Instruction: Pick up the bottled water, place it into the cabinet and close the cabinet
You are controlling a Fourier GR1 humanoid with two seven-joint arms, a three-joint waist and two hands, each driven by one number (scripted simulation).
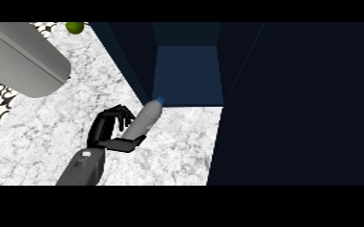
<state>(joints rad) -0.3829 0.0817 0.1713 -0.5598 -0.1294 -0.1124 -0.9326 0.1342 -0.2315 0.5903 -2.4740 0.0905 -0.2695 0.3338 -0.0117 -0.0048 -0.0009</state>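
The bottled water [146, 120] is a pale grey bottle with a blue cap. It is tilted, with the cap pointing up and right at the lower edge of the open cabinet [188, 74]. My left hand [101, 131] is at the bottle's lower left. Its fingers curl along the bottle's left side and the thumb reaches under its base, but the hand is not yet shut on the bottle. The bottle's base is partly hidden by the thumb. The cabinet's inside shows as a dark blue recess with nothing visible in it. My right hand does not show.
The open cabinet door [292, 110] is a wide dark panel that fills the right of the view. A large grey rounded object [28, 62] lies at the upper left, with a green fruit [74, 27] beyond it. The marble counter [50, 125] spreads around my hand.
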